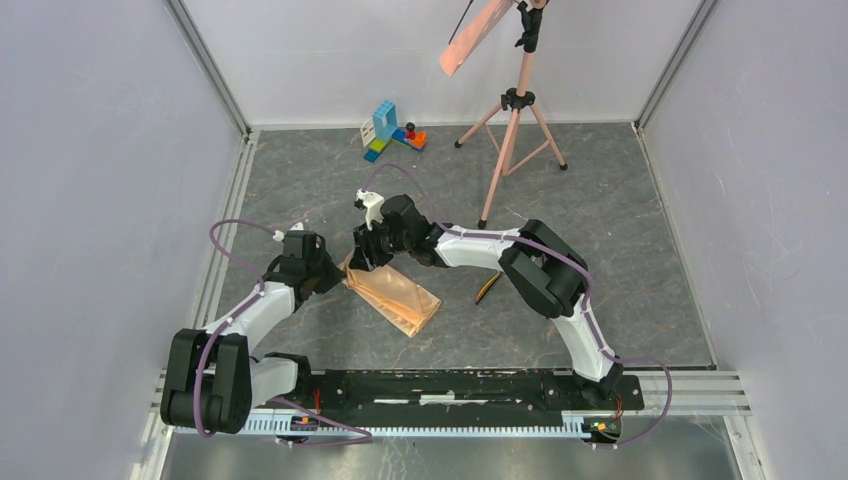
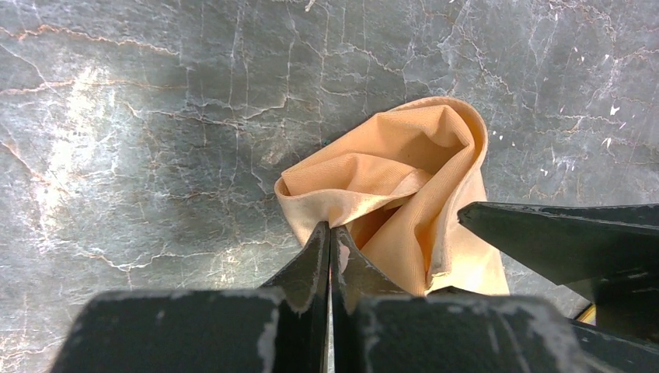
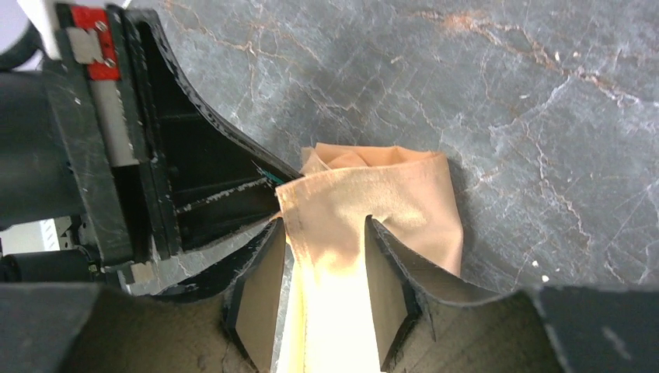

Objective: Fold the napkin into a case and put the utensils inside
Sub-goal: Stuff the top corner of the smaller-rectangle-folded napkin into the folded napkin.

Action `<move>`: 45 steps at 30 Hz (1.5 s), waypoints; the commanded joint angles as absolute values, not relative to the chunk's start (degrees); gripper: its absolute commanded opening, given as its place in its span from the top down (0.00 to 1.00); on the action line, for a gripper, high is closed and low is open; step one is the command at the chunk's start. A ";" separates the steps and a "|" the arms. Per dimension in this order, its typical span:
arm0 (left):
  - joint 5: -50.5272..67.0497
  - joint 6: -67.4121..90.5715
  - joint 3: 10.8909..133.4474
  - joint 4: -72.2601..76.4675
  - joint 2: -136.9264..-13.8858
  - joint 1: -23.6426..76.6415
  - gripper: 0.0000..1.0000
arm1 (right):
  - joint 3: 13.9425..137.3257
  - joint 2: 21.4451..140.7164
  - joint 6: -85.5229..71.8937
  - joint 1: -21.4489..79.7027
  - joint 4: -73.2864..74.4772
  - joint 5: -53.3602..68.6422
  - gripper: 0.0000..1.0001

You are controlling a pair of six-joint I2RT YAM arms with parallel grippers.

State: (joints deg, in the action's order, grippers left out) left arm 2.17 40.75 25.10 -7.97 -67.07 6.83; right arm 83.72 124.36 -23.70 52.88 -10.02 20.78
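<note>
The peach-tan napkin (image 1: 395,297) lies mid-table, folded into a narrow layered case with its mouth at the upper-left end. My left gripper (image 1: 337,277) is shut on the cloth's edge at that mouth; in the left wrist view its tips (image 2: 330,227) pinch the rim of the napkin (image 2: 404,179). My right gripper (image 1: 366,262) hovers over the same end, open. Its fingers (image 3: 324,221) stand apart with the napkin (image 3: 388,194) under and between them. One slender dark-and-gold utensil (image 1: 487,287) lies on the table to the right of the napkin.
A pink tripod (image 1: 512,130) with a salmon strip (image 1: 475,35) on top stands at the back right. Coloured toy blocks (image 1: 392,130) sit at the back centre. Grey walls enclose three sides, and a metal rail (image 1: 450,385) runs along the near edge.
</note>
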 commanded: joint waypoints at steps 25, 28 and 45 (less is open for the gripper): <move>6.33 42.89 26.91 -8.42 -65.50 6.29 0.98 | 89.22 131.74 -24.93 55.66 -13.27 12.17 0.79; 6.22 42.54 26.89 -8.17 -65.53 6.20 0.98 | 87.06 127.97 -24.68 55.00 -12.51 16.57 0.75; 7.23 39.66 27.90 -8.87 -65.28 5.77 0.98 | 86.01 126.32 -22.45 54.53 -14.00 22.55 0.67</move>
